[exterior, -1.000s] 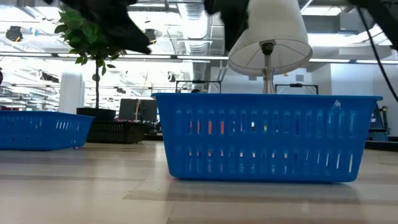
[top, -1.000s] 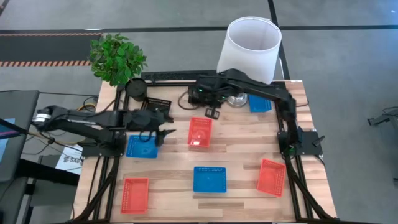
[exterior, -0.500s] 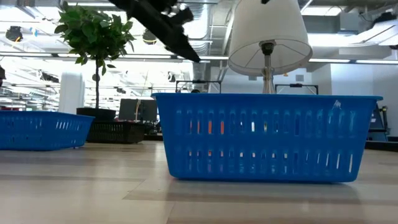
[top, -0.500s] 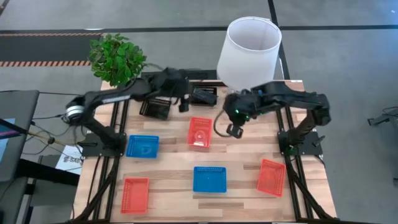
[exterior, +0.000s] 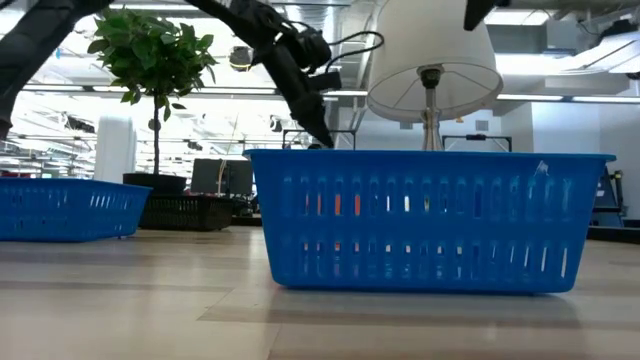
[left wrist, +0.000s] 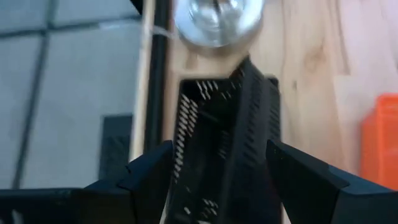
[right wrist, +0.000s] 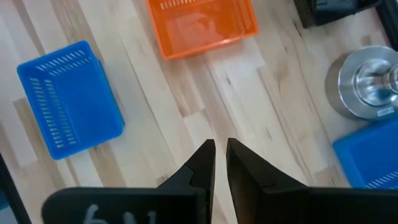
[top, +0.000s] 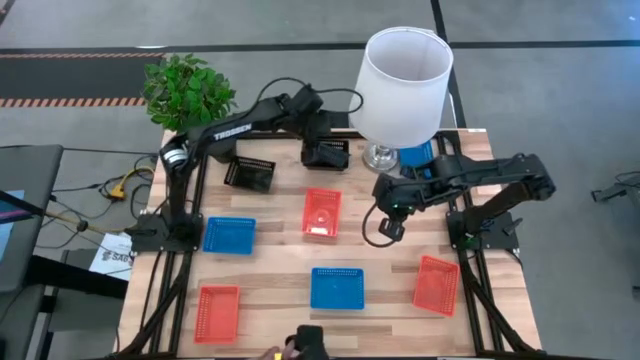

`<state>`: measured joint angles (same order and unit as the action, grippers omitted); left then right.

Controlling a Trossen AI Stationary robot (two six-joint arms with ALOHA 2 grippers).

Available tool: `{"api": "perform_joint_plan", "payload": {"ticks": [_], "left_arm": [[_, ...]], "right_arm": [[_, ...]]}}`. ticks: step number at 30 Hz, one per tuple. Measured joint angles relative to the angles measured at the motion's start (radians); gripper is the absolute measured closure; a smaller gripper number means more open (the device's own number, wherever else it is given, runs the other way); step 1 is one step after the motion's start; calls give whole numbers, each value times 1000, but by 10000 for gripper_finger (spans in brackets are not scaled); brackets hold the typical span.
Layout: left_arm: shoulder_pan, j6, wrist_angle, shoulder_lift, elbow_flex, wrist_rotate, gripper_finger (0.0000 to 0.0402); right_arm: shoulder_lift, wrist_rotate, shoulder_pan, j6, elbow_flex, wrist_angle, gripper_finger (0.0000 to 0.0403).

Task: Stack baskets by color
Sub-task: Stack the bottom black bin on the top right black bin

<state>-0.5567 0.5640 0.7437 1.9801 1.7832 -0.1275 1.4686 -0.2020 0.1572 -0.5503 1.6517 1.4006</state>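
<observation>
Three black baskets lie at the table's far side, one (top: 250,173) near the plant pot and one (top: 336,160) beside the lamp base with another tilted inside it. My left gripper (top: 322,148) hangs open over the second one (left wrist: 239,106), a finger on either side of it; I cannot tell whether they touch it. Red baskets lie at mid-table (top: 322,213), near left (top: 217,310) and near right (top: 436,284). Blue baskets lie at the left (top: 229,235), near middle (top: 337,288) and under the lampshade (top: 418,160). My right gripper (top: 388,226) hovers shut and empty (right wrist: 221,149) right of the middle red basket.
A white-shaded lamp (top: 405,75) stands at the far right, its metal base (right wrist: 367,84) close to the blue basket. A potted plant (top: 188,95) and its round black pot (top: 219,140) stand at the far left corner. Bare wood (right wrist: 186,118) lies under my right gripper.
My left gripper has swung from above the left blue basket toward the table's far edge and to the right, coming over the black baskets by the lamp, and has stayed open. My right gripper has drawn back from the far middle toward the right and near edge, staying shut. No basket has moved.
</observation>
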Motion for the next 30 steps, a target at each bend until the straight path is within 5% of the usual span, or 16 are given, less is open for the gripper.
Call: {"api": "perform_joint_plan", "payload": {"ticks": [12,16,23,30], "left_arm": [[-6,-26,188,35,42,-47,167],[-4,-26,188,35,42,-46,220],[-4,-20,190,35,42,-42,380],[-3,4,188,26,42,-41,399]], "right_arm": [[-44,-6,-39,69,-5,-24,340],[-44,-10,-62,86,-5,-30,340],[-45,-28,-75,87,-5,-29,340],[-45,-40,-75,82,-5,-29,340]]}}
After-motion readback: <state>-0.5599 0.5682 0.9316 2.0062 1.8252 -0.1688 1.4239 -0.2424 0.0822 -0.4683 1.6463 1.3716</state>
